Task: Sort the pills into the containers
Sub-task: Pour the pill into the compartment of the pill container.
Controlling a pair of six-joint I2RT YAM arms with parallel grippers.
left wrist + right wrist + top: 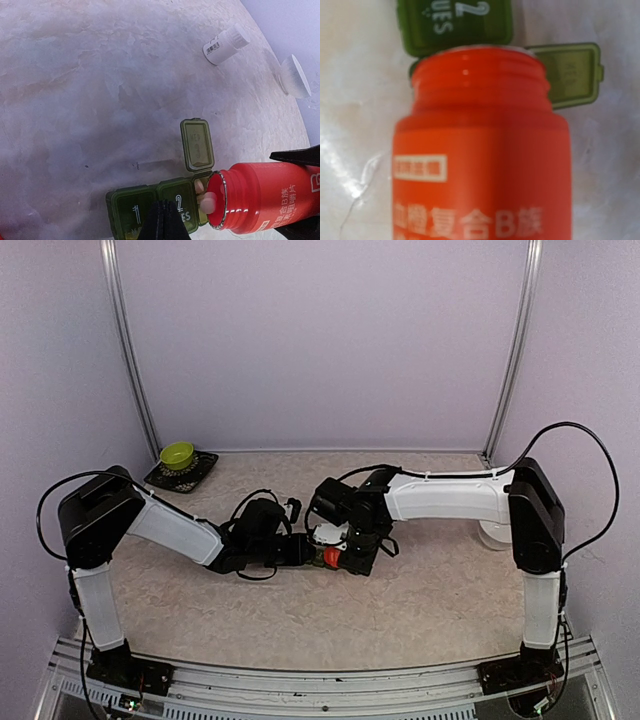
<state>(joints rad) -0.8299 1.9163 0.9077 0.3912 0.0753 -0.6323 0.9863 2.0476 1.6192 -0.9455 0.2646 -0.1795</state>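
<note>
Your red bottle (260, 200) shows glossy orange-red, with white lettering and a white-outlined box on its side. The containers (145, 207) are dark olive green with pale numerals on the lids. The pills (206, 202) look pale pinkish. The small bottle (226, 45) is white with a black barcode. The table (100, 75) is mottled beige-grey, like marble. There's a lime-green bowl (177, 454) on a black tray (205, 471).

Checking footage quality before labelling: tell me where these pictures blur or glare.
Right wrist: the red bottle fills the frame, out of focus, a small highlight near its neck. Left wrist: sharper, though the left gripper is a blurred dark shape at the bottom edge. Top external: evenly lit, no harsh shadows.
</note>
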